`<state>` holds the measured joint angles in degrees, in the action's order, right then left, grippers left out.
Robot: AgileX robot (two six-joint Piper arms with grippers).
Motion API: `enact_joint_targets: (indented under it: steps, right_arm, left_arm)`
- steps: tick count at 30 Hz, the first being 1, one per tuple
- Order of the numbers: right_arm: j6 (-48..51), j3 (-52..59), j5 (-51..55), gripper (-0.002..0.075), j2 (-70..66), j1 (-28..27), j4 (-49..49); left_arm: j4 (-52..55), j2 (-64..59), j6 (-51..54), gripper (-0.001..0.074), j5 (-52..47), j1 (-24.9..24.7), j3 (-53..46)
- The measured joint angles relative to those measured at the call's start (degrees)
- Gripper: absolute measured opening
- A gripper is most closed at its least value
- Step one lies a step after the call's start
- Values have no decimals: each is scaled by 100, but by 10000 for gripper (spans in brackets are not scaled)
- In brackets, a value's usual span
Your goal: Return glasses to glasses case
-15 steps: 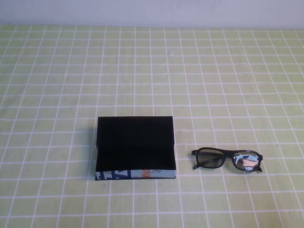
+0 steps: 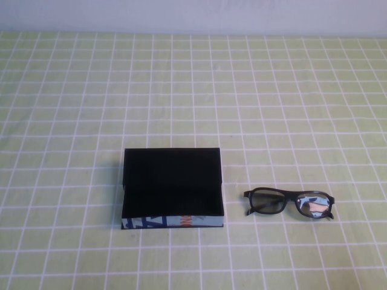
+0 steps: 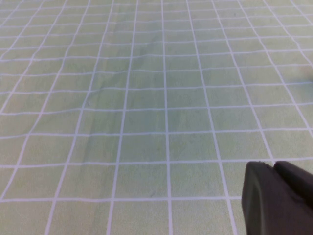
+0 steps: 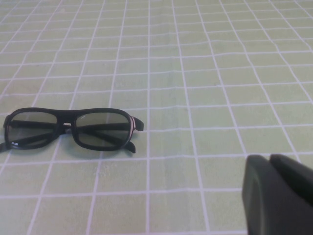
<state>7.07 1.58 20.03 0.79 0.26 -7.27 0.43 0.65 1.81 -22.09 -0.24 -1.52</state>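
The black glasses case lies open on the table left of centre, flap lid folded back, patterned front side toward me. The black thick-framed glasses lie folded on the cloth just right of the case, apart from it; they also show in the right wrist view. Neither arm shows in the high view. My left gripper is shut and empty over bare cloth. My right gripper is shut and empty, some way from the glasses.
A green cloth with a white grid covers the whole table. A pale wall runs along the far edge.
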Motion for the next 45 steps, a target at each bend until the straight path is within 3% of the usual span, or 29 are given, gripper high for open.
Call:
enact_joint_targets:
  steps: [24, 30, 38, 45]
  right_arm:
    - [0, 0, 0, -11, 0, 0, -220]
    - [0, 0, -89, -11, 0, 0, -1650]
    - [0, 0, -1044, -11, 0, 0, -4137]
    - [0, 0, -1307, -11, 0, 0, -5124]
  left_arm:
    - [0, 0, 0, -2, 0, 0, 0]
    - [0, 0, 0, -2, 0, 0, 0]
    - [0, 0, 0, -2, 0, 0, 0]
    - [0, 0, 0, -2, 0, 0, 0]
